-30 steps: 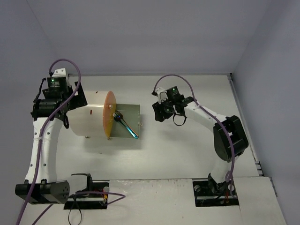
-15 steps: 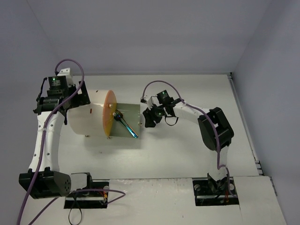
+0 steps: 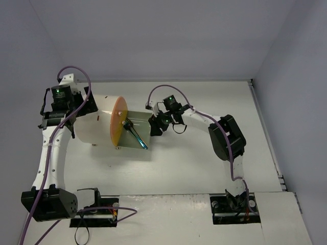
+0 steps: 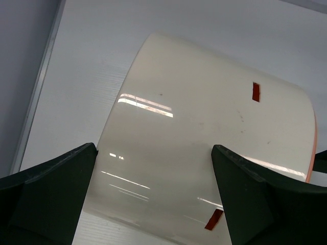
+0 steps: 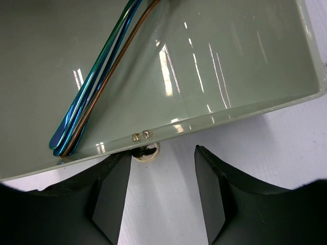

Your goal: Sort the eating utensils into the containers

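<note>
Starting at the near edge of the table (image 3: 194, 168), we see both arms bolted side by side. The right gripper (image 5: 163, 163) sits at the end of the slid-out drawer (image 5: 245, 61). Its jaws are parted, and the drawer's small shiny knob (image 5: 146, 151) lies between the fingers, just beside one and clear of the other, so nothing is clamped.

Inside the grey-green drawer lie the eating utensils (image 5: 99, 76). We make out two iridescent blue handles and a copper one (image 5: 118, 61), close together and running slantwise, with their ends tucked against the wall by the knob. Their heads fall outside the wrist view.

Beyond that, the drawer meets the round orange front (image 3: 119, 127) of the cream drum-shaped cabinet (image 3: 94, 125). At the cabinet's farther end the left gripper (image 4: 153, 150) hangs with its jaws spread wide and holds nothing. In its wrist view one finger shows at the drum's left edge and the other in front of its curved wall. We cannot tell whether either finger touches it.
</note>
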You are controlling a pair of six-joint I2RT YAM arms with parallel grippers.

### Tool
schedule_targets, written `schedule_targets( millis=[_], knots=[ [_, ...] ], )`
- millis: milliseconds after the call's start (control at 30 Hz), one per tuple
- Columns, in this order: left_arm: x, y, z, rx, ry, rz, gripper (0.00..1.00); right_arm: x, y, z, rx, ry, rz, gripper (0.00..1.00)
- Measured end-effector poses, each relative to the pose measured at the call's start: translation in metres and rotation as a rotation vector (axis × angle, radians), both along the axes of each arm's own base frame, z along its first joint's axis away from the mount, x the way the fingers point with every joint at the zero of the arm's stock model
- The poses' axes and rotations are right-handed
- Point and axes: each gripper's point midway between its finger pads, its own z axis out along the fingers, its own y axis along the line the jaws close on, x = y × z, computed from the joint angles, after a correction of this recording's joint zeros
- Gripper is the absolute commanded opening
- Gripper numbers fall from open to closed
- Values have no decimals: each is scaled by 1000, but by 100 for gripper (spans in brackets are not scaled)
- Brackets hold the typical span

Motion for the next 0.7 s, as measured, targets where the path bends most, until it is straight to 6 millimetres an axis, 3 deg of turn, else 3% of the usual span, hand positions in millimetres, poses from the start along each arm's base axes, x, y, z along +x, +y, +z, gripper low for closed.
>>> schedule_targets(
  millis=[133,333,433,567,700],
  knots=[
    [1,0,0,-14,-27,8,93,2,14,16,22,-18,8,50],
    [3,-3,1,-47,-64,20,93,5,63,69,134,-122,52,50],
    [4,-7,2,-74,-79,18,93,4,81,83,172,-145,66,49],
    [5,-10,4,-99,-88,17,93,0,96,72,173,-123,73,49],
    [5,-11,4,-107,-91,17,93,4,89,54,125,-102,31,49]
  ],
)
